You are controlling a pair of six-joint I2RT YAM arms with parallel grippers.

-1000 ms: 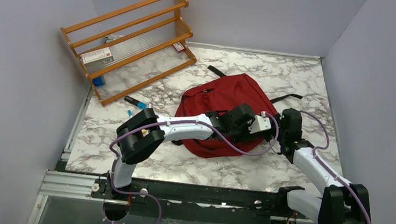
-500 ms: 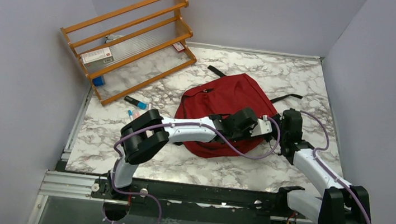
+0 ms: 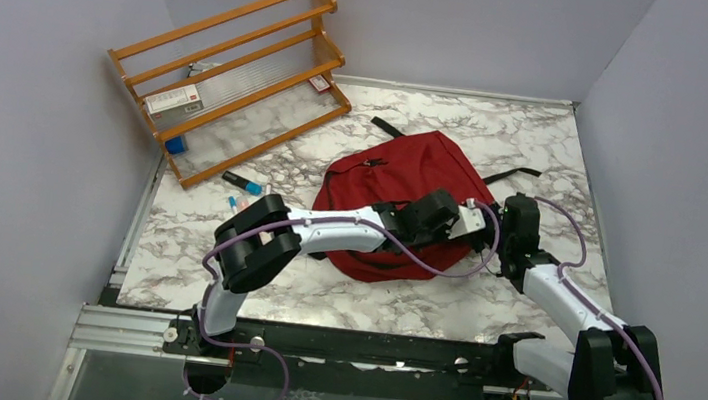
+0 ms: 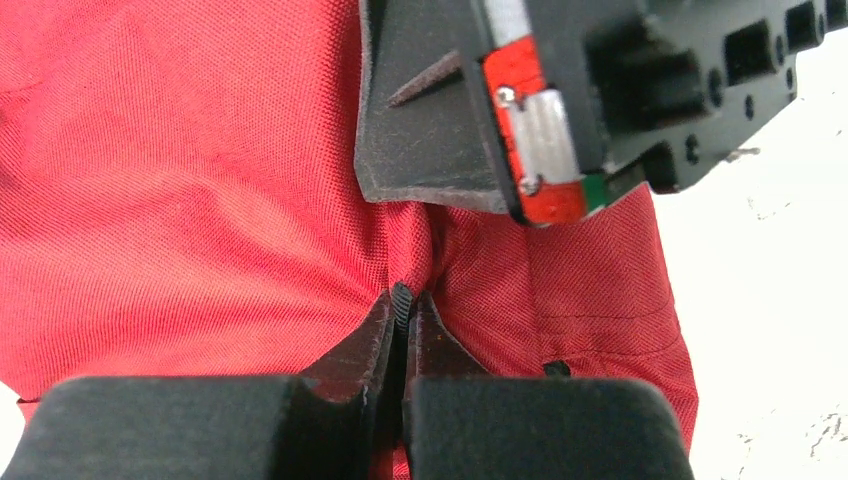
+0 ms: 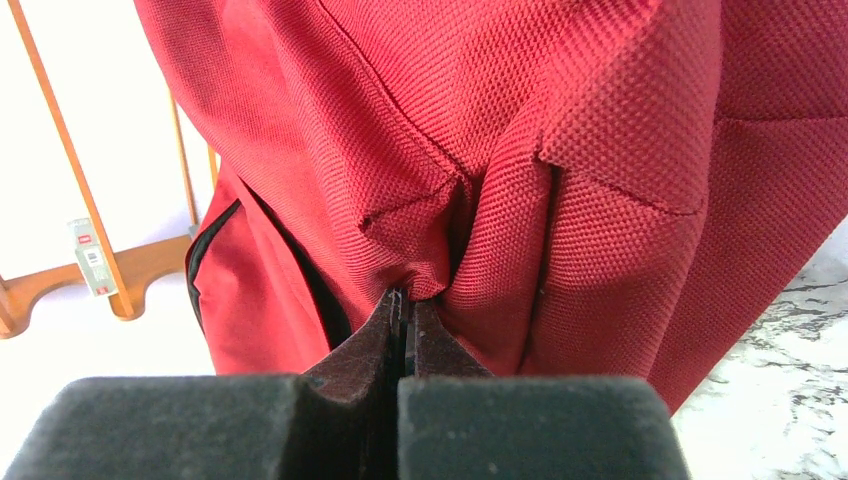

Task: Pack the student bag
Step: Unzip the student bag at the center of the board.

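Student bag (image 3: 388,174) lies flat mid-table (image 3: 538,140), dark red, black straps trailing off the far side. Both arms are on its near-right edge, close together.

Left gripper (image 4: 403,300): jaws fully together, a fold of red fabric nipped between the tips. Right gripper (image 5: 402,298): same, shut on a puckered ridge of cloth, with the black zipper trim just to its left. In the left wrist view the right gripper's body sits just beyond the left pinch, so the two grips are nearly side by side.

My read: this is the hold-and-spread step, getting the mouth open before anything goes in. Can't tell from overhead whether the zip is undone.

To do it well:
- Both pinches look thin. Lift slowly, since woven nylon could slip out of a tip grip.
- Check each has the top layer only; grabbing both layers lifts the whole bag rather than opening it.
- Separate the grippers across the zip line, not along it.
- Grippers are nearly touching, so move apart before rotating either wrist.

Contents sit well apart: wooden rack (image 3: 236,56) far-left, marker (image 3: 243,183) lying near it.
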